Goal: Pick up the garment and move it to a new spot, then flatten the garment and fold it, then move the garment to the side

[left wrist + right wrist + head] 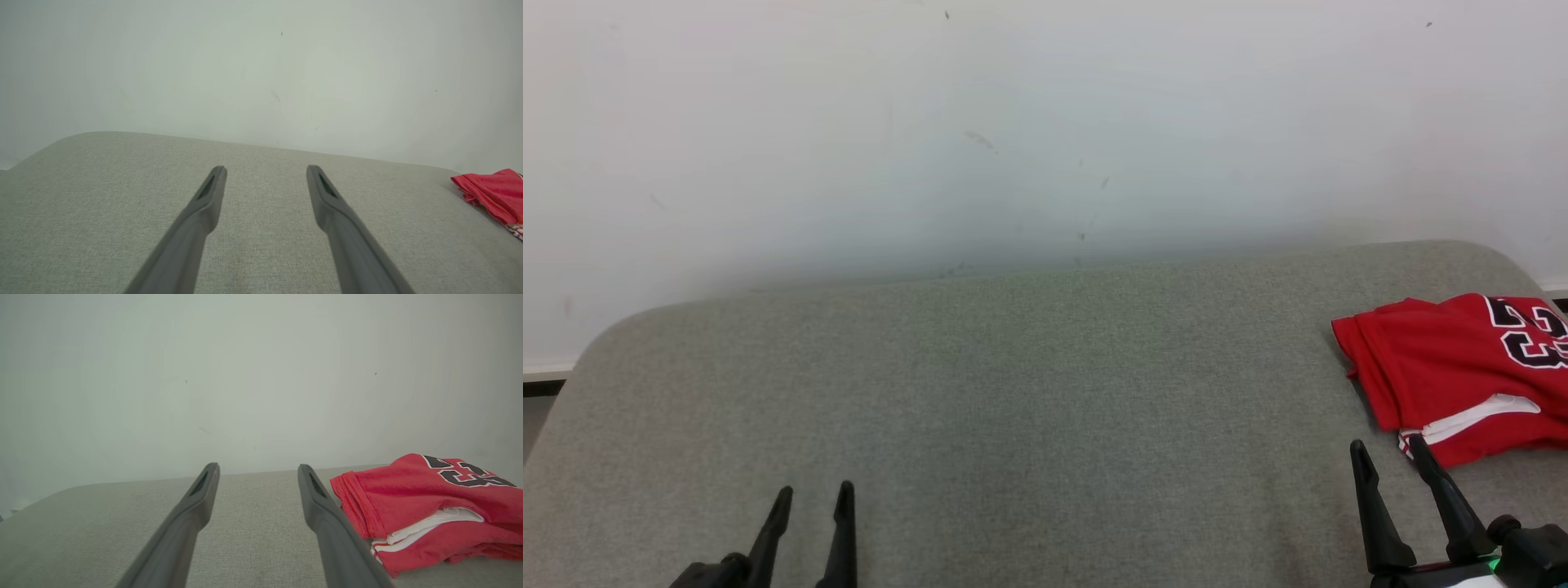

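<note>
At the back: plain white wall [1045,122].
Surface: grey woven fabric cushion [1013,392].
Garment: folded red jersey [1445,376], far right — right wrist view reveals stacked white-trimmed layers.
Right gripper [1385,442]: fingers apart, empty — just beside jersey.
Left gripper [816,487]: apart, empty.

Folded red garment [1437,376] on grey cushion [1013,392]

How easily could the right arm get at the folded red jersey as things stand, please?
Probably easily, yes: the right tool stands open just short of the red jersey, which lies folded at the right end of the grey cushion. Nothing lies between them, so the way looks free.
</note>
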Robot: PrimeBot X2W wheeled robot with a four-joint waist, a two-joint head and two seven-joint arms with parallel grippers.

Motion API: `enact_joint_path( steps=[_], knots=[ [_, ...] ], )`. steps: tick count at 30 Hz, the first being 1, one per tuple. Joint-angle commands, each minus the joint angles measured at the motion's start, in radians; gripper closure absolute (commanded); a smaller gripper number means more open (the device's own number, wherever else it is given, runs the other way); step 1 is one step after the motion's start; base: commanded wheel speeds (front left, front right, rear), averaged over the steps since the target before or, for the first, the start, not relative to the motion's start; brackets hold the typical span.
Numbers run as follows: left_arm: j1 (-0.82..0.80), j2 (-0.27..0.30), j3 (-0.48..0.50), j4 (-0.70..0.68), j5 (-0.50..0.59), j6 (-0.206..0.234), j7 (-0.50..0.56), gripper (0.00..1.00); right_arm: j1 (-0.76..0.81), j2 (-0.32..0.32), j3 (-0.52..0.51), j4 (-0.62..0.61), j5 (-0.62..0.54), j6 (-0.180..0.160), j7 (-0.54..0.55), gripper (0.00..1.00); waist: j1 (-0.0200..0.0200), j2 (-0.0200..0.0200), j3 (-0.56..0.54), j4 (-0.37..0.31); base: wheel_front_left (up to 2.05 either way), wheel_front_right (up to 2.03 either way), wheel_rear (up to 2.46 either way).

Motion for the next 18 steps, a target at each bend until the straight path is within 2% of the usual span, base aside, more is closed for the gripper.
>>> enact_joint_path(
  steps=[1, 3, 4, 9, 18],
  knots=[
    [-0.005, 0.003, -0.001, 0.001, -0.006, 0.004, 0.000, 0.00, -0.009, 0.000, 0.001, 0.003, -0.004, -0.002, -0.003, 0.00, 0.0000, 0.0000, 0.000, 0.001, 0.00, 0.00, 0.00],
    [-0.004, 0.003, -0.006, 0.007, -0.014, 0.002, 0.000, 0.00, -0.009, 0.000, 0.003, 0.005, -0.001, -0.002, -0.003, 0.00, 0.0000, 0.0000, 0.000, 0.003, 0.00, 0.00, 0.00],
    [-0.001, 0.000, -0.008, 0.007, -0.006, 0.001, 0.000, 1.00, 0.000, 0.003, 0.004, 0.004, 0.001, 0.000, 0.000, 1.00, 0.0000, 0.0000, 0.000, 0.003, 0.00, 0.00, 0.00],
    [0.016, -0.008, -0.009, 0.050, -0.021, 0.001, 0.009, 1.00, 0.026, 0.015, 0.009, 0.039, 0.016, 0.000, 0.010, 1.00, 0.0000, 0.0000, 0.000, 0.004, 0.00, 0.00, 0.00],
    [-0.005, -0.006, 0.006, 0.049, -0.192, -0.001, 0.056, 1.00, 0.013, 0.025, -0.022, 0.041, 0.164, 0.000, 0.053, 1.00, 0.0000, 0.0000, 0.006, 0.010, 0.00, 0.00, 0.00]
  ],
)
